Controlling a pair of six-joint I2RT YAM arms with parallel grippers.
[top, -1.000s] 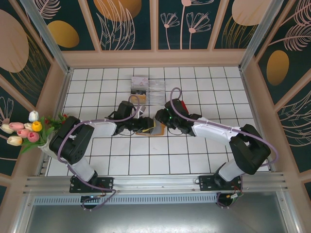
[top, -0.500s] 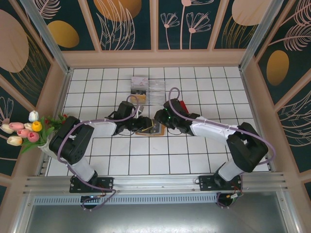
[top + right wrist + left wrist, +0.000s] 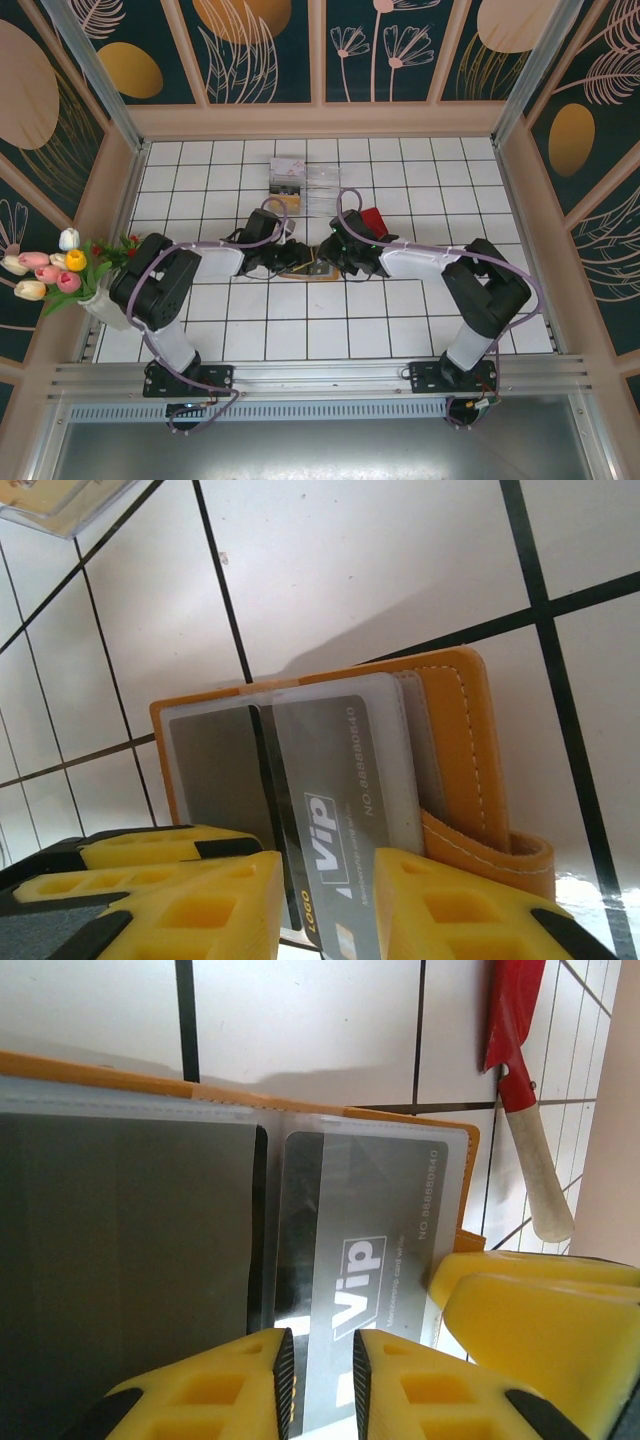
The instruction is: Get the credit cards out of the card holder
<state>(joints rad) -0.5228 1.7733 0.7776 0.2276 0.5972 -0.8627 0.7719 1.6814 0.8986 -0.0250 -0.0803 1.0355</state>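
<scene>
The card holder (image 3: 303,270) lies open on the tiles at mid-table, a grey VIP card (image 3: 370,1260) in its clear sleeve. The left gripper (image 3: 322,1345) is nearly closed and the right gripper (image 3: 328,870) slightly wider, both over that card (actual grip: cannot tell). With nothing visibly pinning the holder, it could lift with the card, and the crowded fingers could collide.

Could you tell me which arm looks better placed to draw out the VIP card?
Left, probably: the left gripper has its fingertips close together over the VIP card in the card holder, while the right gripper straddles that card more widely.
</scene>
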